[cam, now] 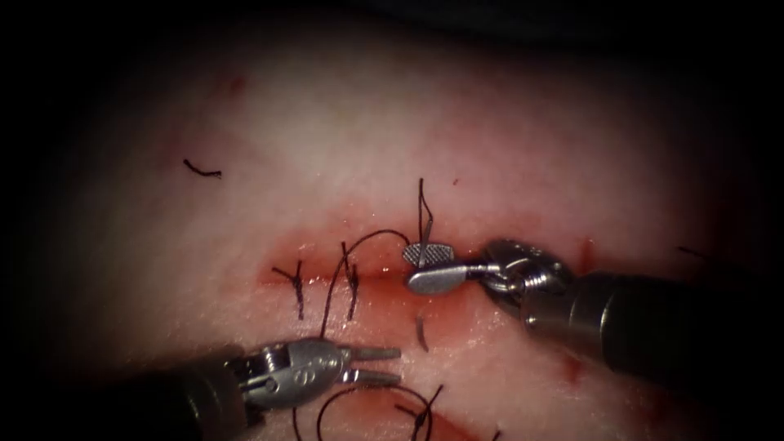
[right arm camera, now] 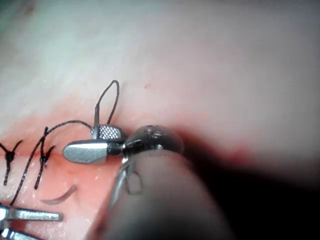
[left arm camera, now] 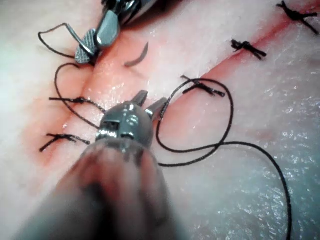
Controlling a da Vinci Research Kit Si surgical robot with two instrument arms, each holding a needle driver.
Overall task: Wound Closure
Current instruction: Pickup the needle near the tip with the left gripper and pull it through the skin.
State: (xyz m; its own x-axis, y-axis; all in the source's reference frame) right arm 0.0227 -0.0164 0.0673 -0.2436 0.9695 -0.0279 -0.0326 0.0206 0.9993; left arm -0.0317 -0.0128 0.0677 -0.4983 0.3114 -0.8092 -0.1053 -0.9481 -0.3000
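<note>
Pale pork tissue [cam: 343, 122] fills the bench scene, its cut [cam: 327, 276] running across mid-frame. Nearest, lower left, the left tool [cam: 371, 365] has its jaws parted, holding nothing. Just beyond, the needle [cam: 420, 333] stands partly buried below the cut. Farther, the right tool [cam: 430, 265] has its jaws spread around the needle's rear end, not gripping it. No lettering is readable.

Left tool [cam: 371, 365]: two slim, flat, grey metal jaws on a rounded silver wrist block with small circular pin heads and faint stamped markings; dark, matte, tubular shaft behind. In the left wrist view the left tool [left arm camera: 150, 102] shows a polished clevis with round rivets.

Right tool [cam: 430, 267]: broader spoon-shaped jaws, one face cross-hatched, the other smooth and bright. Silver knuckled wrist, thin cable loop, dark grey cylindrical shaft. Right tool [right arm camera: 95, 142] looks alike.
</note>
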